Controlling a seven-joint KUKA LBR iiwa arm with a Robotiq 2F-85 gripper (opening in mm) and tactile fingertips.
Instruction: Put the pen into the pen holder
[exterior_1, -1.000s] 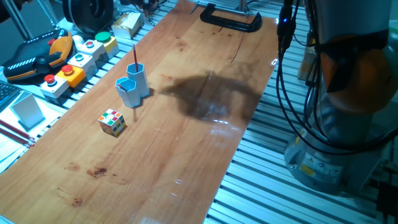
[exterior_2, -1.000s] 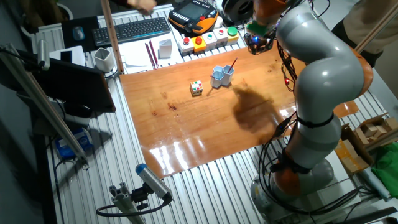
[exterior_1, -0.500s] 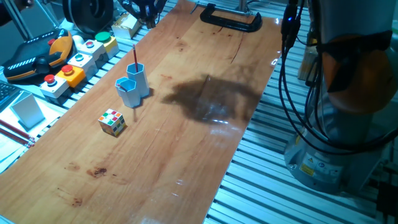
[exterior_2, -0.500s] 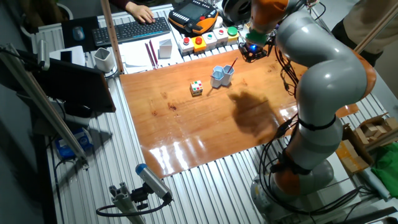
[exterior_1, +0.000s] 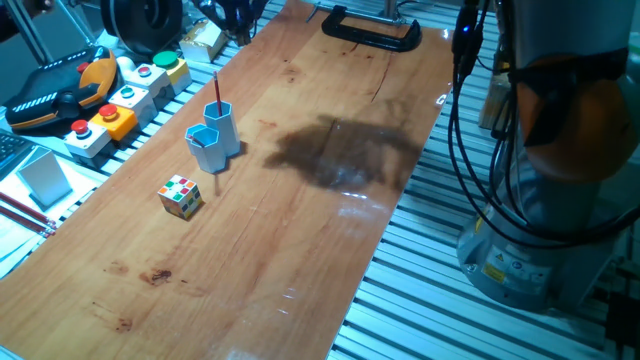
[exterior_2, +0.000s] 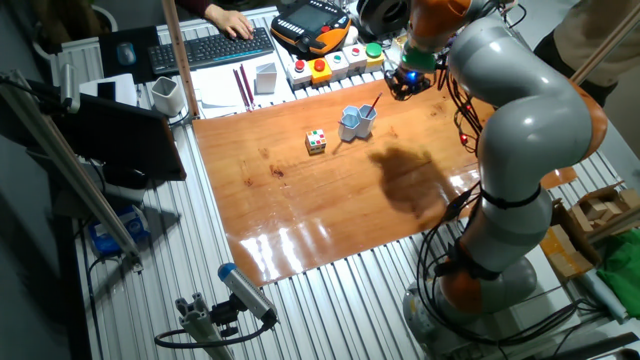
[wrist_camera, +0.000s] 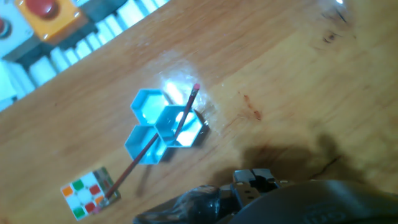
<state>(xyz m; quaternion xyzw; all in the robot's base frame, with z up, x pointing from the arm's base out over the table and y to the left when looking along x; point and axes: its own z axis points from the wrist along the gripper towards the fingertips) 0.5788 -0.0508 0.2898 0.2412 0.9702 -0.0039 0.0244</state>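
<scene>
Red pen stands in the taller pen holder; gripper at its 2 o'clock, fingers shut — retreat upward, avoiding the pen tip.

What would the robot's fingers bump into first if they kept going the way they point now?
Probably the bare wooden table, just beside the pen holder with the pen standing in it. The hand view looks along the fingers toward that spot. Depth is unclear, so the holder itself might come first.
</scene>
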